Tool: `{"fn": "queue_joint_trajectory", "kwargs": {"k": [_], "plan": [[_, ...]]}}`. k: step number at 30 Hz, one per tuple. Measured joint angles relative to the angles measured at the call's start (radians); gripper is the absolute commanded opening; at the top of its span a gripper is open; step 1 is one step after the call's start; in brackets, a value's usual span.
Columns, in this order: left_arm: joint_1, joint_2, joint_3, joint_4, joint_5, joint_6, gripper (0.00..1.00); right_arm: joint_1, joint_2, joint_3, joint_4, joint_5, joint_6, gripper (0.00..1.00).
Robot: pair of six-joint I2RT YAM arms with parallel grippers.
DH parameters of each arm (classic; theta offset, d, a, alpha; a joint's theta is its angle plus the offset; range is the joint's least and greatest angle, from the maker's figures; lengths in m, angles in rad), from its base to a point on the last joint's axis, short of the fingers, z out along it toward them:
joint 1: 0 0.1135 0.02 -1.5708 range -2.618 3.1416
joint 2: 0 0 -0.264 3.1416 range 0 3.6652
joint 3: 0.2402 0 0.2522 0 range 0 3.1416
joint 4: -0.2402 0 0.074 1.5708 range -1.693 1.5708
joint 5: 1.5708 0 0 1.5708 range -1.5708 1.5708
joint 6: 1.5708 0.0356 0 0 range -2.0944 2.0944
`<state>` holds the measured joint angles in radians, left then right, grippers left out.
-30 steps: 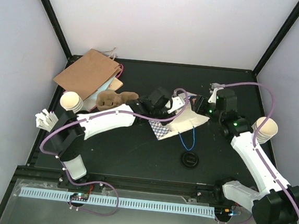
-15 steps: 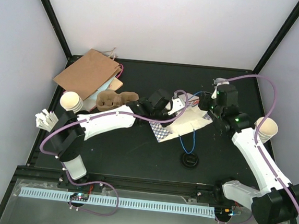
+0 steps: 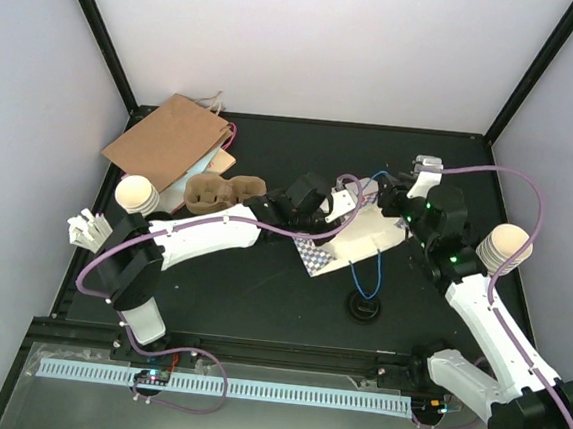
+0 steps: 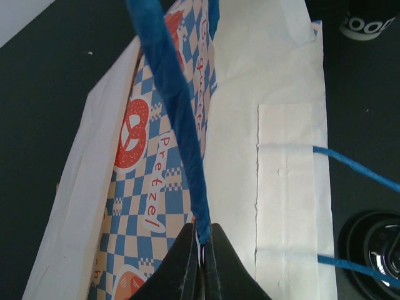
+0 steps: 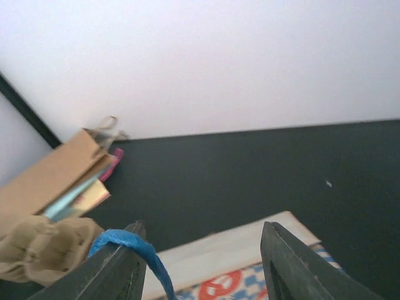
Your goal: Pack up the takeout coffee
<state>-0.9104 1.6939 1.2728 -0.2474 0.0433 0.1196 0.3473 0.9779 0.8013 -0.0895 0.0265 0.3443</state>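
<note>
A takeout coffee, seen as a round black lid [image 3: 364, 306], stands on the dark table just in front of the bag; it also shows at the lower right of the left wrist view [image 4: 375, 240]. The white paper bag [image 3: 365, 239] with its blue-and-white checked lining [image 4: 150, 181] lies tilted at mid-table. My left gripper [image 3: 322, 206] is shut on one blue handle [image 4: 178, 106], pinched at the fingertips [image 4: 201, 231]. My right gripper [image 3: 389, 195] is open over the bag's far edge [image 5: 203, 228]. The blue handle cord [image 5: 134, 245] runs over its left finger into the gap between the fingers.
A brown paper bag [image 3: 167, 142] and a cardboard cup carrier [image 3: 223, 191] lie at the back left. Stacks of cream cups stand at the left [image 3: 136, 194] and at the right [image 3: 505, 244]. The bag's second blue handle [image 3: 362, 271] loops toward the lid.
My right arm has swung its wrist round toward the bag and its jaws have narrowed a little. The bag's mouth has shifted slightly. My left gripper keeps its hold on the handle.
</note>
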Motion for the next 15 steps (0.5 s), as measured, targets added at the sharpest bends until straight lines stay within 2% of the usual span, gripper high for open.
{"fn": "queue_joint_trajectory", "kwargs": {"k": [8, 15], "plan": [[-0.001, 0.000, 0.000, 0.040, 0.015, -0.007, 0.02, 0.000, -0.033, -0.092, 0.233, -0.178, 0.006, 0.51], [-0.001, 0.000, 0.000, 0.046, 0.027, -0.010, 0.02, -0.001, -0.048, -0.126, 0.305, -0.246, 0.072, 0.51]]}}
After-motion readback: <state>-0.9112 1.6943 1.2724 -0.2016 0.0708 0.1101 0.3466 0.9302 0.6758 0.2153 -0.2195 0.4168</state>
